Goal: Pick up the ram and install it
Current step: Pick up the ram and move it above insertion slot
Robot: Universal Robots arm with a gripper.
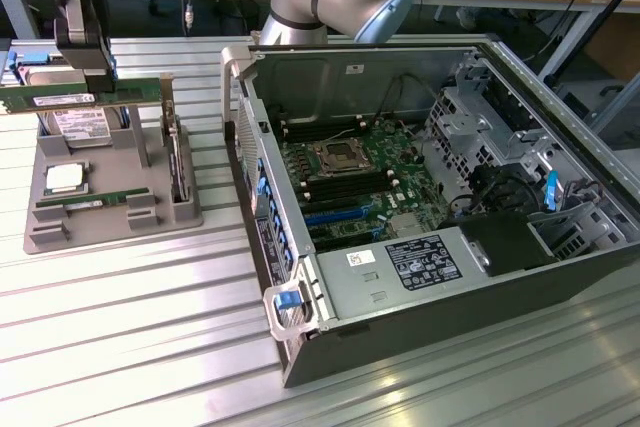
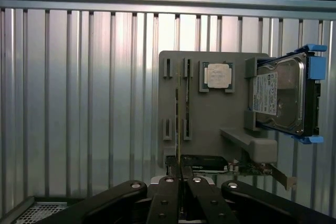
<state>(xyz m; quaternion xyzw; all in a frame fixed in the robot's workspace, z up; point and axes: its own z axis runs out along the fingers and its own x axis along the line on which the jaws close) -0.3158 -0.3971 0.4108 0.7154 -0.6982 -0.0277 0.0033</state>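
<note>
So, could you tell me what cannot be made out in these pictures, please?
- ram: the exterior view's left edge cuts off its end; it is edge-on in the wrist view, faces hidden.
- hard drive: exterior view, top hidden by the ram.
- motherboard slots: exterior view, too small to tell empty from filled.

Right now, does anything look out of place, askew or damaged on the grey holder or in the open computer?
Nothing stands out. The end effector holds the ram roughly level above the grey holder; the processor and hard drive sit in their places there.
</note>
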